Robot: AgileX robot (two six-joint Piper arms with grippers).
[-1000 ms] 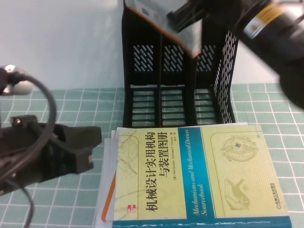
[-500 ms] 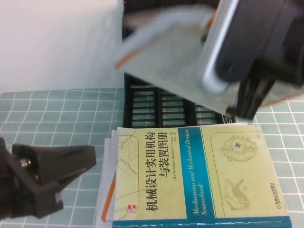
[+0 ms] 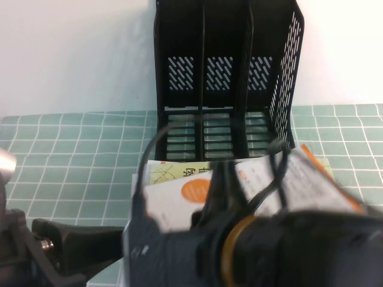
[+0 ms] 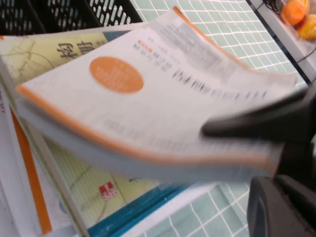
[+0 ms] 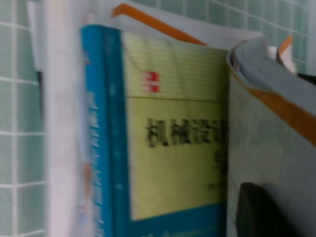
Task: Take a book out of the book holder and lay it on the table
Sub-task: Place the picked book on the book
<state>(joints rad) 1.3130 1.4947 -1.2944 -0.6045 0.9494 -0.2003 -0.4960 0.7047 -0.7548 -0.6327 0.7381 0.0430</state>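
The right tool (image 4: 247, 129) pinches the book (image 4: 148, 98) just above the yellow book (image 5: 173, 128) on the surface (image 3: 72, 143), before the rack (image 3: 224, 78). Left tool (image 3: 66, 245), low left: shut.

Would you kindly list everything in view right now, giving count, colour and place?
book holder: one, black, three compartments, all empty, far side of the table.
table: one, mint-green tiled cloth.
book: one, white-grey with orange circle and edge, held above the yellow book.
yellow book: one, pale yellow and teal, flat on the stack before the holder.
orange objects: two, beyond the table edge, in the left wrist view.
left gripper: black, low left, holding nothing.
right gripper: black, jaws on the book.
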